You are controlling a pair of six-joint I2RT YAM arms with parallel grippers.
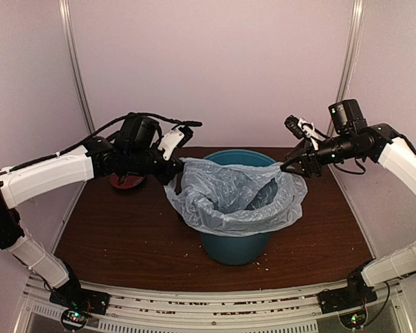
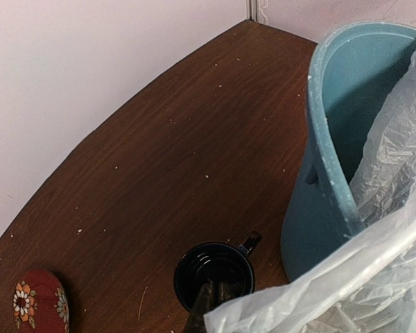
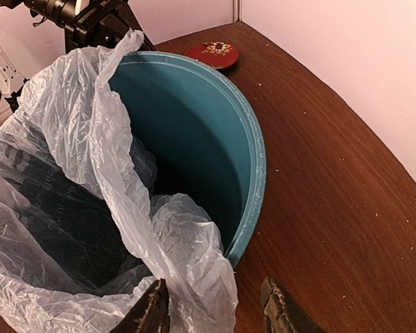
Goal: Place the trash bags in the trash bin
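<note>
At the middle of the brown table [image 1: 118,243], the teal trash bin [image 1: 234,248] stands upright with the pale, crinkly trash bag [image 1: 215,208] spread over its mouth. The bag's open edge is folded outward over the near and side parts of the bin's rim and hangs a little way down the outer wall. The far part of the rim is bare, and the rest of the plastic sags inside.

On the left, the left gripper [image 1: 178,168] is clenched on the bag's upper edge. The edge rises to a peak at its fingertips, above and just outside the bin's left rim.

On the right, the right gripper [image 1: 286,167] hovers just above the bin's right rim with its jaws parted. In the right wrist view a fold of the bag's edge lies between the two fingers [image 3: 152,312]. It sits close against the one on the picture's left and clear of the other, so nothing is pinched there.

A small dark blue mug [image 2: 213,274] stands on the table beside the bin's left wall. A red disc with a flower pattern [image 2: 38,305] lies farther left, apart from both.
</note>
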